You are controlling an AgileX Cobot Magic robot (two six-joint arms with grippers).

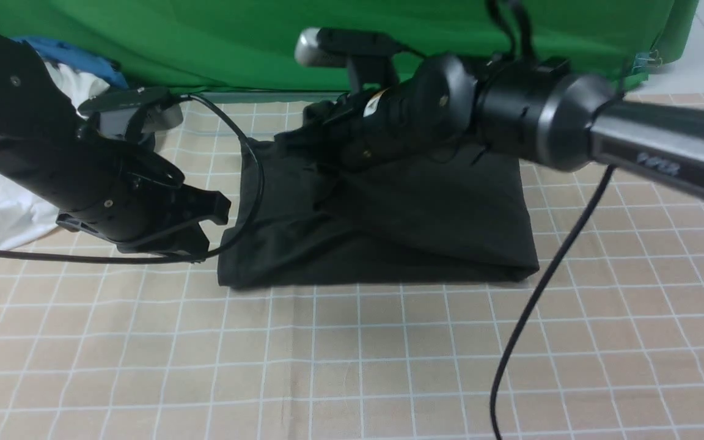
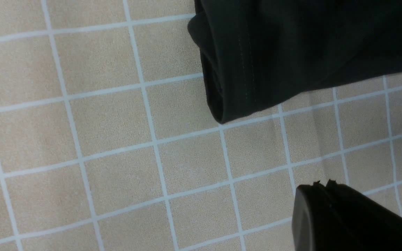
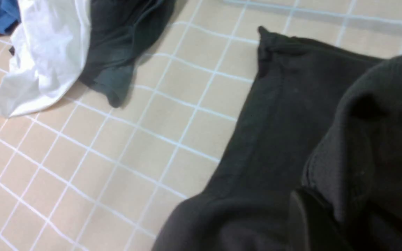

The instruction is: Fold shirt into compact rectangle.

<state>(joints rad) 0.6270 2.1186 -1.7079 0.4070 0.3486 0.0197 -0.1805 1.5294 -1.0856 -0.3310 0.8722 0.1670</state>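
A: Shirt point(image 1: 388, 238) mid-tabletop point(image 1: 388, 366), mostly folded. Right gripper point(image 3: 326, 216) pinches a raised fold at its far edge.
B: Left gripper point(image 2: 330, 205) closed, empty, just left of it.
A: Risk: dropped fold lands crooked, bunching the rectangle.

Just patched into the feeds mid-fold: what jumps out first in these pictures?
The black shirt dominates, lying mid-table on the checked tablecloth as a rough, partly folded rectangle. The right gripper is over its far side with a fold of the fabric bunched up between its jaws, while the left gripper is shut and empty just off the shirt's left edge. A heap of white, blue and dark clothes sits at the far left.
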